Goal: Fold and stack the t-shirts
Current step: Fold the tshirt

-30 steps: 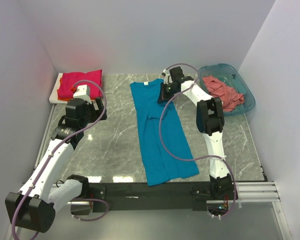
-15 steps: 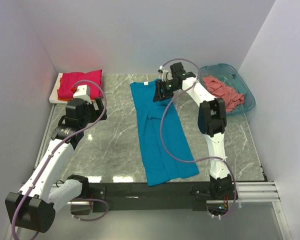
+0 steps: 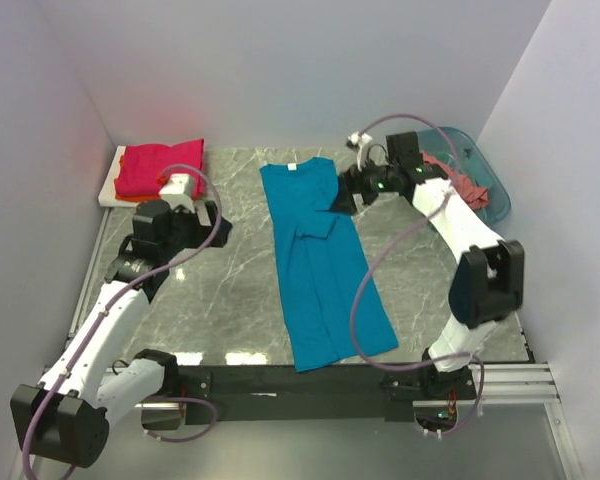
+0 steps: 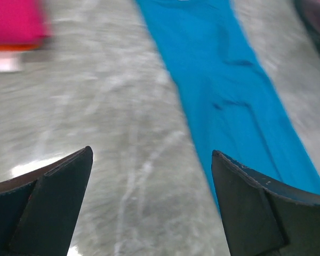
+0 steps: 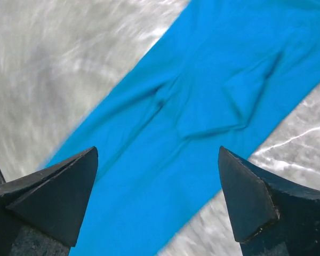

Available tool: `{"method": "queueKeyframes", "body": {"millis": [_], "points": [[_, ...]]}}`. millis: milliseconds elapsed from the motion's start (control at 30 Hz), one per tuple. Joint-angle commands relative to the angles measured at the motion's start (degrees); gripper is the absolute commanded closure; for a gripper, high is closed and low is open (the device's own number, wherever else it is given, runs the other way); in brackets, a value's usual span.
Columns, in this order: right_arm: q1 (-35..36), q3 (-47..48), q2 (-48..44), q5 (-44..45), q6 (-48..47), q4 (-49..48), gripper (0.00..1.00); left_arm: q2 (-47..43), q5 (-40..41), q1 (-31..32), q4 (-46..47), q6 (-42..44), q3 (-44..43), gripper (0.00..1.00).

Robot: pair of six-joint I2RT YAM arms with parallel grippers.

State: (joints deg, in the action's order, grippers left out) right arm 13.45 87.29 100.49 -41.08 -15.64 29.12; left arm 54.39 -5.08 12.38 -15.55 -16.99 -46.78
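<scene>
Near edge: black rail [image 3: 280, 380] runs along the front of the grey marble table [image 3: 230, 300]; both arm bases sit on it, left and right.
Teal-blue t-shirt [image 3: 315, 265]: lies flat mid-table, folded lengthways into one long narrow strip. Hem is close to the rail, collar at the far end. One sleeve is tucked in over the body about a third of the way down from the collar.
Left arm: reaches up the left side of the table, well apart from the strip.
Left gripper [image 4: 152, 154]: released, fingers spread wide, nothing between them. Its wrist view shows bare table below, the strip off to the right and the folded stack at upper left; the picture is blurred.
Right arm: bends in from the right side, elbow high, wrist pointing left.
Right gripper [image 3: 342, 197]: released, fingers wide apart and empty, over the right edge of the strip near the tucked sleeve. Wrist view shows the blue cloth under it; it does not touch.
Far left corner: magenta-red t-shirt [image 3: 158, 167], folded, on top of the orange t-shirt [image 4: 10, 47], of which only an edge shows. Both rest on a white board [image 3: 107, 195].
Far right corner: translucent teal basket [image 3: 477, 152], with the salmon-pink t-shirt [image 3: 468, 190] bunched inside, partly hidden by the right arm.
</scene>
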Motion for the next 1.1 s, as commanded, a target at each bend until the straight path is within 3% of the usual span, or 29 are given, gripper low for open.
{"method": "queueKeyframes", "body": {"millis": [0,33,67,100,133,200,267,367,433,567,667,700,767,867,900,1067], "points": [[-1.75,-4.68,-7.58,-8.43,-17.74,-1.93,0.00,0.10,-18.80,4.03,9.02,4.50,3.18,0.01],[-3.16,-2.67,-6.80,-14.41,-23.59,13.70,0.00,-0.07,-18.91,6.58,9.40,5.56,3.45,0.00],[-3.95,-0.38,-5.75,-16.64,-30.17,22.38,0.00,-0.34,-17.96,9.65,9.49,7.05,3.45,0.00],[-4.83,1.99,-4.96,-18.67,-45.90,30.73,0.00,-1.21,-17.16,15.94,9.49,8.54,3.80,0.00],[-7.28,1.58,-5.30,-21.90,-54.41,44.22,0.00,-1.91,-16.02,19.05,10.01,11.43,5.02,0.01],[-10.27,-4.62,-9.49,-23.34,-74.85,53.37,0.00,-4.97,-15.93,28.25,11.41,15.04,7.40,0.05],[-13.19,-10.53,-13.89,-20.82,-79.53,52.27,0.00,-7.53,-13.66,37.65,13.44,21.37,11.79,0.08],[-13.10,-23.61,-23.20,-13.10,-72.72,41.12,0.00,-9.92,-6.29,49.09,12.31,24.20,15.40,0.13],[-13.19,-27.15,-26.38,-10.87,-71.82,37.61,0.00,-8.08,-1.01,54.91,10.73,22.02,15.32,0.20],[-13.19,-40.30,-40.07,-9.37,-63.42,24.53,0.00,4.09,13.93,73.69,7.21,14.56,11.72,0.27],[-12.75,-47.53,-50.98,-8.49,-50.43,9.84,0.00,14.90,23.26,80.14,5.98,10.85,7.86,0.32],[-12.66,-47.82,-52.40,-8.49,-51.41,9.46,0.00,17.22,25.02,80.51,5.54,9.80,6.46,0.34],[-12.49,-45.64,-49.45,-9.10,-60.07,18.83,0.00,21.87,28.54,80.78,5.88,9.26,5.74,0.38],[-12.49,-43.87,-44.61,-10.68,-70.46,31.06,0.10,24.09,29.86,80.87,8.69,9.96,6.09,0.38],[-12.49,-44.04,-44.07,-10.86,-70.58,31.69,0.14,24.79,29.95,80.87,9.22,10.31,6.18,0.38],[-12.49,-47.20,-45.99,-10.95,-69.18,28.98,0.16,29.97,30.57,80.78,8.35,11.19,4.16,0.38]]}}
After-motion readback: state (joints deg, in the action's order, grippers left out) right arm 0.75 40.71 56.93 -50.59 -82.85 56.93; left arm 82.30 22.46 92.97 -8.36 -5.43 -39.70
